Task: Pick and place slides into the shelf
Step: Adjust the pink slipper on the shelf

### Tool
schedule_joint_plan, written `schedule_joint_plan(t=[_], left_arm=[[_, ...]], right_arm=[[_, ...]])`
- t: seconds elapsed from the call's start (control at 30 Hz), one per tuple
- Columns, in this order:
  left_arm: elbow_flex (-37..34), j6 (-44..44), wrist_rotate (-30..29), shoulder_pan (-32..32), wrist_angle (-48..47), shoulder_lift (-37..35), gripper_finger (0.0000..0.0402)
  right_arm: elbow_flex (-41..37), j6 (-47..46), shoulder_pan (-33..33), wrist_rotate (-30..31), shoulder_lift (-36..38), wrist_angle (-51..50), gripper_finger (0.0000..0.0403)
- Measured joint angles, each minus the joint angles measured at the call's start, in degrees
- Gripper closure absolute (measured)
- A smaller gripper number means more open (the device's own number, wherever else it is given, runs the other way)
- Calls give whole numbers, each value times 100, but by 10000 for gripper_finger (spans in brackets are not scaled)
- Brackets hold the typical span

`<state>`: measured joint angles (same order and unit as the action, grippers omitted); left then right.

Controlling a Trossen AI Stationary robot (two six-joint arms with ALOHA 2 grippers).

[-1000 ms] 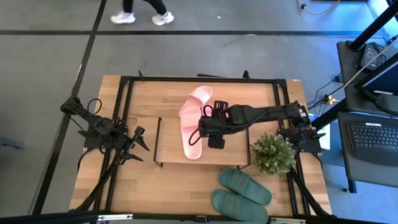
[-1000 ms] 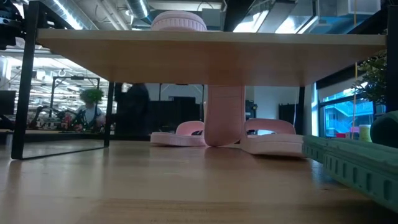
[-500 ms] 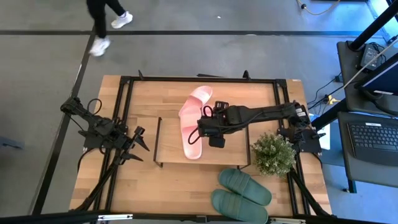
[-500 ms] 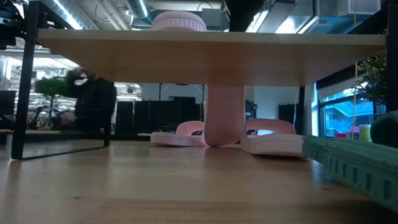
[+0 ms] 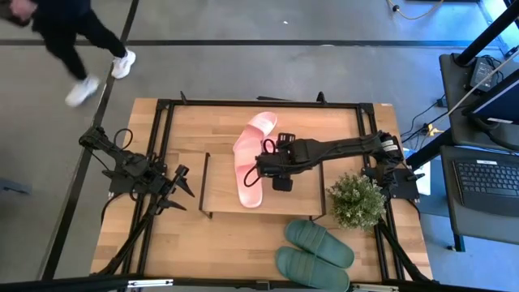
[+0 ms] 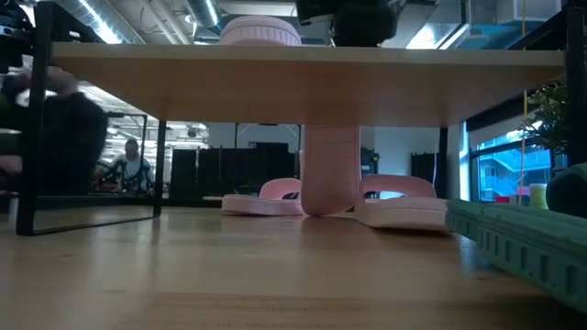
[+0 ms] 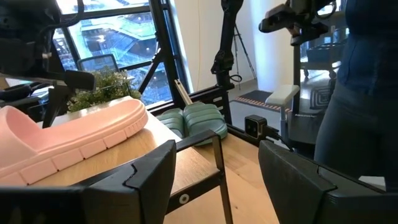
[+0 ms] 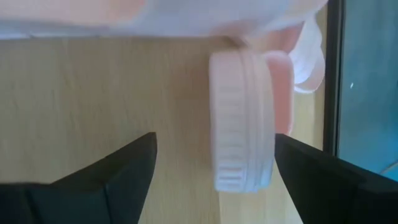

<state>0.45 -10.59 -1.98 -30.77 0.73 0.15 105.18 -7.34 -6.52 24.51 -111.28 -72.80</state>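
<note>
My right gripper (image 5: 261, 170) hangs over the shelf (image 5: 223, 191) with its fingers (image 8: 118, 171) spread wide and the ribbed end of a pink slide between them. Just beside it a pink slide (image 5: 250, 162) lies on the shelf's wooden top, its far end reaching out past the back edge of the board. From my right wrist I look down between the two dark fingers at the pale board and at a pink slide (image 8: 242, 118) showing its ribbed edge; I cannot tell whether that one is touching anything else.

My right arm stretches back across the table (image 5: 162, 243) toward the right side, passing close to a small potted plant (image 5: 357, 201). In front of the plant, near the table's front edge, the pair of dark green slides (image 5: 315, 253) sit side by side.

Seen from table height, more pink slides (image 6: 394, 203) lie on the table behind the shelf, and one stands upright (image 6: 330, 170) under the board.

My left gripper (image 5: 180, 182) waits at the left side of the table, well apart from the shelf, fingers (image 7: 298, 180) parted and empty.

Beyond the table's far left corner a person (image 5: 73, 32) is on the floor.
</note>
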Motion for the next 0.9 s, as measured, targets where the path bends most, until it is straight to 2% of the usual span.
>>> schedule_joint_plan(t=[0.17,0.33,0.53,0.73,0.83,0.9], left_arm=[[0,-2,0,0,0,0,180],[0,-3,0,1,0,1,180],[0,0,0,0,0,-1,180],[0,2,-2,-1,0,0,180],[0,-2,-2,-1,-1,1,180],[0,-2,-2,0,0,0,180]], right_arm=[[11,116,35,-2,0,121,97],[11,44,165,1,0,108,142],[13,23,251,-9,0,103,223],[13,38,253,-33,0,40,325],[13,36,244,-16,0,20,331],[13,34,198,199,10,-8,331]])
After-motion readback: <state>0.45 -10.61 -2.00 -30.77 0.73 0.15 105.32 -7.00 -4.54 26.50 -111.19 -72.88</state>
